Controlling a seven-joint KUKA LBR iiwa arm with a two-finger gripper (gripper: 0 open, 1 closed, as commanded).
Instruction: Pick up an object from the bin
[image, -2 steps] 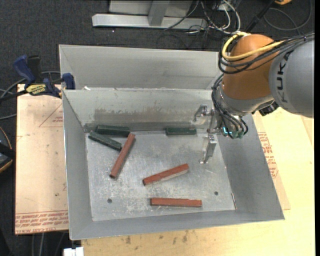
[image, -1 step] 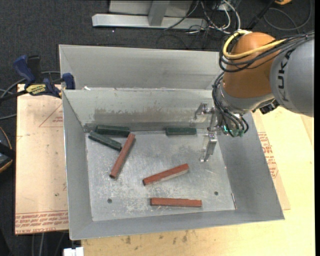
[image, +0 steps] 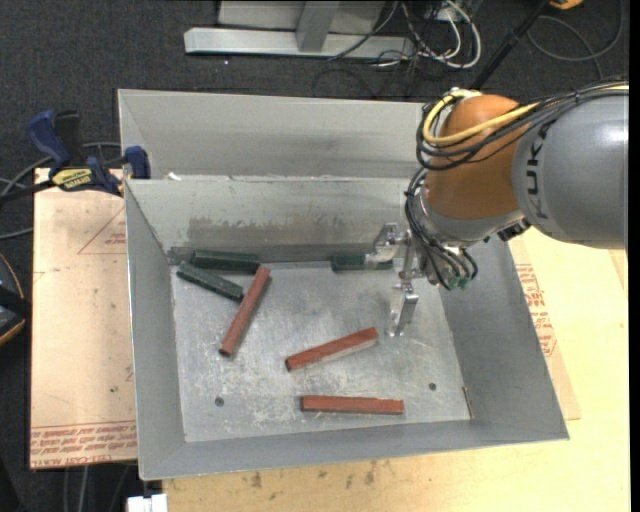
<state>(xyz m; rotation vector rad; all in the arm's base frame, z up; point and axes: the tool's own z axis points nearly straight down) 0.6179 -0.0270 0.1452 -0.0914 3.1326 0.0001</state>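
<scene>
we find the end effector low in the bin, just beside the dark green bar by the back wall at its right end, arguably its nearest pick; apart or together, we cannot tell.

Tangled cables on dark carpet
</scene>
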